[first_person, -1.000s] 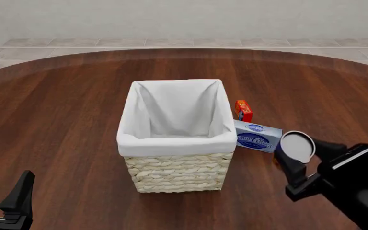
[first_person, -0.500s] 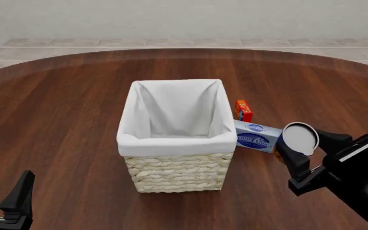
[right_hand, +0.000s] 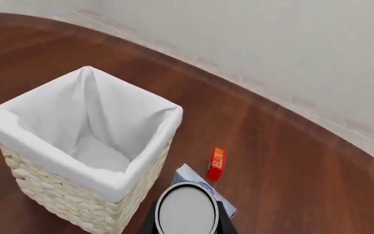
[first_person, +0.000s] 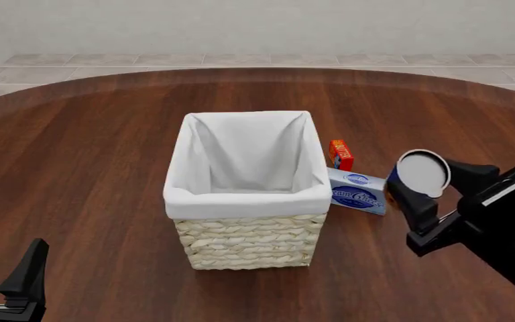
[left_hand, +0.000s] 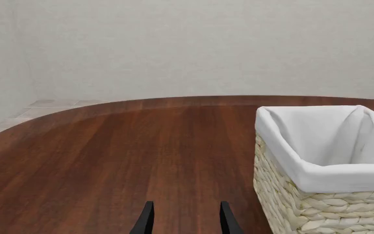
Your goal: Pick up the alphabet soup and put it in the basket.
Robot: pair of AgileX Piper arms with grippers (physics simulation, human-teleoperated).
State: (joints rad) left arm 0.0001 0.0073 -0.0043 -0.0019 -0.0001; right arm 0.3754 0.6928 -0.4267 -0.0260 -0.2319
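Note:
The alphabet soup [first_person: 421, 172], a small can with a silver-white lid, is held in the air by my right gripper [first_person: 432, 194], which is shut on it, to the right of the basket. In the right wrist view the can's lid [right_hand: 187, 210] shows between the fingers. The basket [first_person: 244, 238] is woven straw-coloured wicker with a white cloth lining and stands at the table's middle; it also shows in the left wrist view [left_hand: 317, 209] and the right wrist view [right_hand: 50, 187]. My left gripper [first_person: 3, 278] is open and empty at the front left corner, far from the basket.
A blue-and-white flat box [first_person: 358, 190] lies on the table just right of the basket, below the held can. A small red-orange box [first_person: 340, 154] stands behind it. The round dark wooden table [first_person: 88, 147] stretches around; a tiled floor lies beyond its far edge.
My right gripper has lifted the can higher and slightly to the right over the last second. The left arm has not moved.

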